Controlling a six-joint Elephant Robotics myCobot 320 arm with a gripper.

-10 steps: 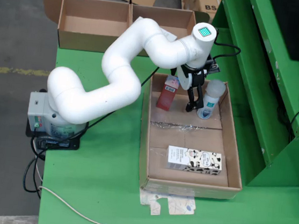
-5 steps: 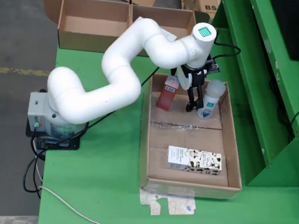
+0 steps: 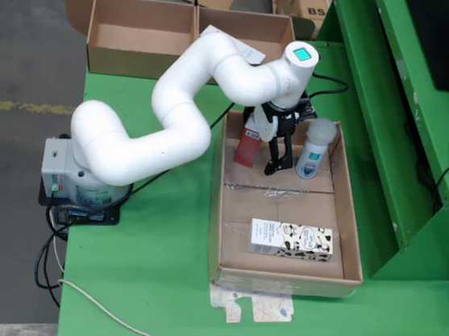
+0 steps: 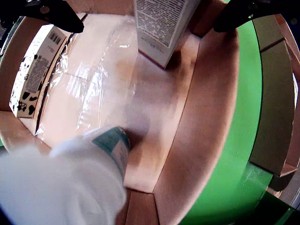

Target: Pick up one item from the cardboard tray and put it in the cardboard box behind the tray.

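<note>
Cardboard tray point(image 3: 354, 231) on green table point(image 3: 139, 272): red carton point(image 3: 249, 145) at far left corner, white bottle point(image 3: 314, 150) at far right corner, cow-print carton point(image 3: 292, 240) near front edge. Gripper point(image 3: 276, 159) between carton and bottle, jaws spread, empty. Cardboard box point(image 3: 142, 35) behind tray.

The arm point(image 3: 167, 105) is glossy white, built of thick rounded tubes with bulging joints. Its last joint carries a small green square screen point(image 3: 302, 54). The gripper point(image 3: 278, 159) is black, with thin fingers. A grey base box point(image 3: 60, 170) trails black cables point(image 3: 46, 255).
</note>
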